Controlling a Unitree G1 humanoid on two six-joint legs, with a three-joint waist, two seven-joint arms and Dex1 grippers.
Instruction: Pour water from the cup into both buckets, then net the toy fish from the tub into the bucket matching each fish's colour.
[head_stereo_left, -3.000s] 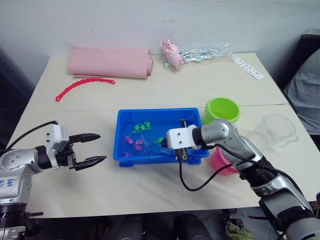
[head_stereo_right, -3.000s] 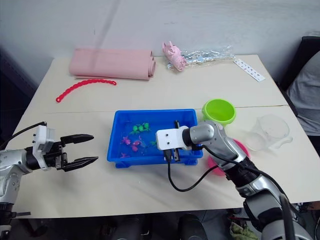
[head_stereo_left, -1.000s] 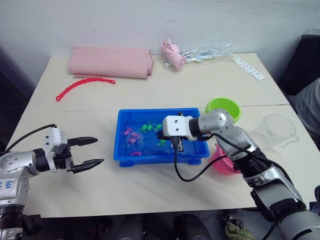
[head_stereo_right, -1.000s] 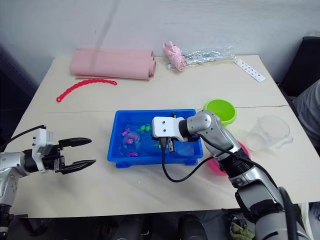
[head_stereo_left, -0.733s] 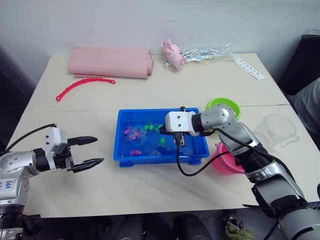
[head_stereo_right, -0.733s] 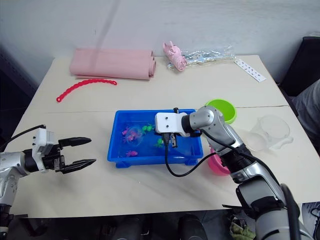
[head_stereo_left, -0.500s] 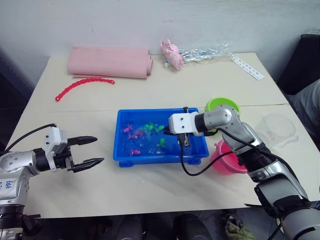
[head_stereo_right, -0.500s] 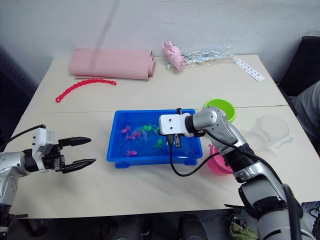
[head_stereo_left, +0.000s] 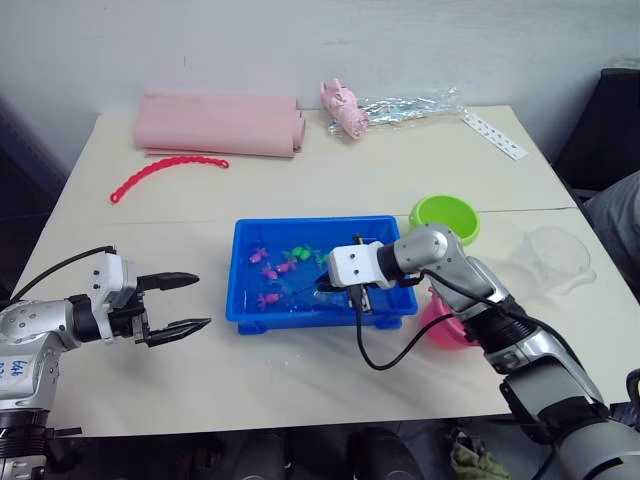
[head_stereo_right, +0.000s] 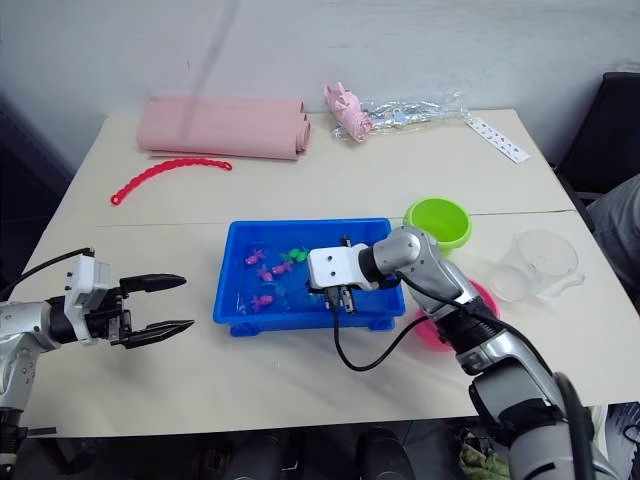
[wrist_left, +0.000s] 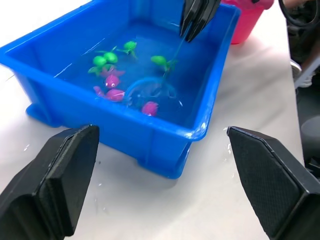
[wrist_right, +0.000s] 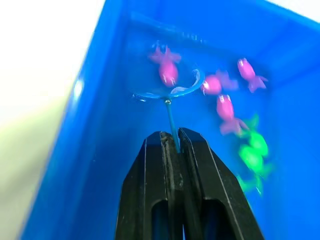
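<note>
**Net down in the tub, hoop around a pink fish**

Right gripper (wrist_right: 171, 142) sits low over the tub (head_stereo_left: 245, 232), its two black fingers pressed together on the thin stick of the net (wrist_right: 167, 95). Stick runs forward from the fingertips to the blue hoop, which lies in the water toward the tub's near-left part. One pink fish (wrist_right: 167, 72) lies inside the hoop; whether it rests on the mesh I cannot tell. Three more pink fish (wrist_right: 226, 107) float just beyond the rim of the hoop, and green fish (wrist_right: 252, 156) cluster further along toward the tub's far side.

Left gripper (head_stereo_left: 185, 302) hangs above the bare table (head_stereo_left: 300, 185), well to the left of the tub, fingers spread wide and holding nothing.

To the right of the tub: the green bucket (head_stereo_left: 445, 218) near its far right corner, the pink bucket (head_stereo_left: 448, 325) near its near right corner, partly hidden behind the right arm. The cup (head_stereo_right: 545, 262) stands further right, apart from both buckets.

At the far edge of the table: a folded pink cloth (head_stereo_left: 220, 125), a red beaded chain (head_stereo_left: 165, 170) in front of it, a pale pink pig toy (head_stereo_left: 340, 108) beside a crumpled clear bag (head_stereo_left: 410, 103), and a white strip (head_stereo_left: 495, 135)
</note>
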